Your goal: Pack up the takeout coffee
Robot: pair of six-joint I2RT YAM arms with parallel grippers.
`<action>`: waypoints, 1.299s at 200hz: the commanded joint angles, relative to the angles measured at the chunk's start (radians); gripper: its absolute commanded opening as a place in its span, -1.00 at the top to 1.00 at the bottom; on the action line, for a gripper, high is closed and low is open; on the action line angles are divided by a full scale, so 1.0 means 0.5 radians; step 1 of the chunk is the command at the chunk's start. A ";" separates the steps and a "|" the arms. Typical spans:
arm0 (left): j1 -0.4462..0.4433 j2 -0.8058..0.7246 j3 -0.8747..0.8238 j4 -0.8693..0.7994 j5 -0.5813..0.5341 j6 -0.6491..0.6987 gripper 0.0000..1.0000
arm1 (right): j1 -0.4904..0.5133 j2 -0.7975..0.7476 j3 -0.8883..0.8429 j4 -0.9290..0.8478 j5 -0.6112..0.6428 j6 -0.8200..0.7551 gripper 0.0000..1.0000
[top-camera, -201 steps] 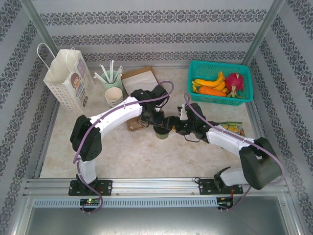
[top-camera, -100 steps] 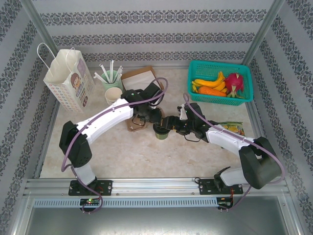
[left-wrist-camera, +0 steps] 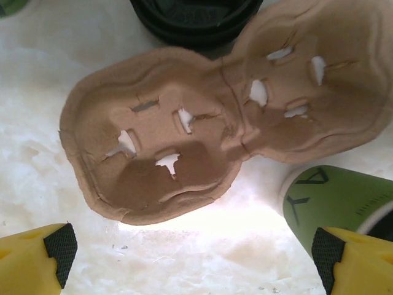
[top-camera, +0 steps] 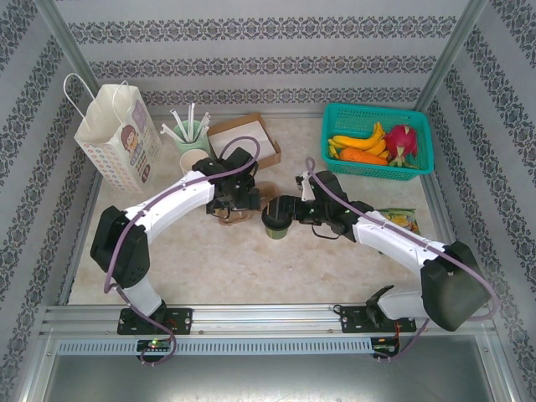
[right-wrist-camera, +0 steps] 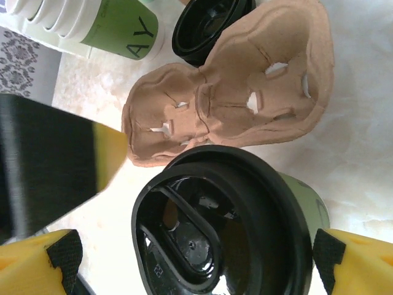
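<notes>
Top external view: a pale table (top-camera: 251, 268) with two arms reaching to its middle. A paper bag (top-camera: 115, 134) stands at the far left, well apart from them. Just left of centre, a flat brown pulp carrier (left-wrist-camera: 153, 160) lies on the table with both wells empty. The coffee (top-camera: 276, 219), olive-sided with its black lid on, stands upright just right of the carrier. The right gripper (right-wrist-camera: 195, 261) straddles the coffee, its jaws spread wide with a gap showing, and grips nothing. The left gripper (left-wrist-camera: 190, 258) hovers over the carrier, wide apart and empty. Packing looks barely begun: the lid is on, but seating the coffee in the carrier, and likely bagging it, appear left to do.
</notes>
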 commanded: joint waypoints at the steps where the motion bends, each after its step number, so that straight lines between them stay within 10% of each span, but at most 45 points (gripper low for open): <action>1: 0.004 0.042 -0.023 -0.005 0.076 -0.068 -0.99 | 0.057 0.046 0.090 -0.144 0.171 -0.121 -0.96; 135: 0.023 0.095 -0.137 0.063 0.238 -0.117 -0.99 | 0.205 0.225 0.258 -0.342 0.412 -0.231 -0.96; 260: 0.022 -0.016 -0.189 0.219 0.284 -0.101 -0.99 | 0.201 0.327 0.239 -0.716 0.627 -0.337 -0.43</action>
